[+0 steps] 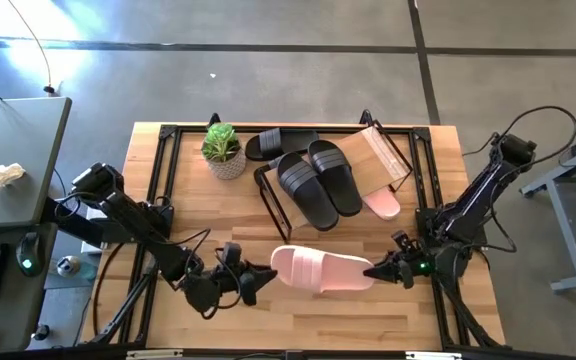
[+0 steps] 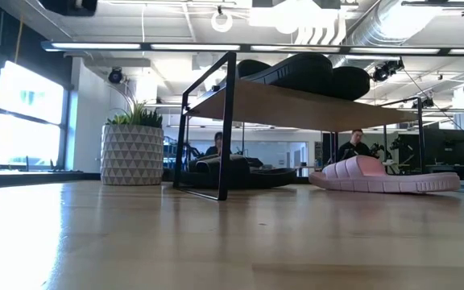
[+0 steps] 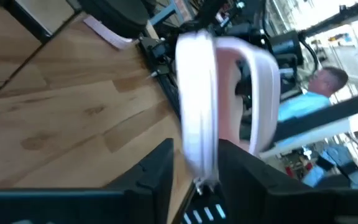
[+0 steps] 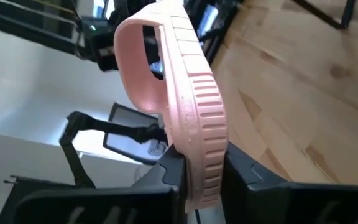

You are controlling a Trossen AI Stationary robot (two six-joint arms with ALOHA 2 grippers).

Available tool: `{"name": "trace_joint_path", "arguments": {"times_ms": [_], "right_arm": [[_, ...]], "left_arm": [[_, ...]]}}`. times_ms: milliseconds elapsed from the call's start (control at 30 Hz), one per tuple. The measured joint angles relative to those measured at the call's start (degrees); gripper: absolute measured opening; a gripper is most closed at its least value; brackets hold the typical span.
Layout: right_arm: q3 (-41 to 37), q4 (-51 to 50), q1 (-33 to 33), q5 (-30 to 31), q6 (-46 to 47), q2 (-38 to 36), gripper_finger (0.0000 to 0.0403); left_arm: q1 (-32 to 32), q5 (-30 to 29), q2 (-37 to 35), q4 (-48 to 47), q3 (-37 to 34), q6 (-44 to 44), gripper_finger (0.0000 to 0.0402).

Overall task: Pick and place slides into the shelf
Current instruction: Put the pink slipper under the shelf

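Held off the wooden tabletop [image 1: 298,310] between both arms, the pale pink rubber slide [image 1: 320,268] could drop sideways if the right gripper's [image 1: 382,269] jaws, pinching one end, slip as the left gripper's [image 1: 261,279] jaws spread at the other.

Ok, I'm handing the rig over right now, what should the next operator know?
Right gripper: jaws shut on one end of the loose pale pink slide, which shows edge-up in both wrist views.
Left gripper: jaws either side of its other end; grip unclear.
Done: two black ribbed slides lie on the black-framed wooden shelf.
Another black slide lies behind the shelf by the potted plant; the second pink slide pokes out from under the board.
Left: place the held pink slide, then the others.
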Motion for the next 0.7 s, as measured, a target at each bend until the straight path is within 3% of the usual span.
{"name": "trace_joint_path", "arguments": {"times_ms": [200,500,600,700], "right_arm": [[0.02,2.43,3.51,8.39,-6.01,-2.15,0.0032],[0.44,17.03,4.7,26.88,-20.22,1.24,0.0031],[2.26,18.19,2.56,28.03,-23.8,3.94,0.0031],[5.01,18.36,-0.81,24.89,-24.69,7.25,0.0031]], "left_arm": [[-2.33,-3.38,-2.47,-0.08,0.0,1.64,0.0162],[-9.3,-19.79,1.2,11.88,-0.07,8.38,0.0198],[-9.33,-25.43,3.37,18.77,-0.04,12.64,0.0199],[-7.89,-24.33,5.33,22.74,-0.07,14.87,0.0195]]}}
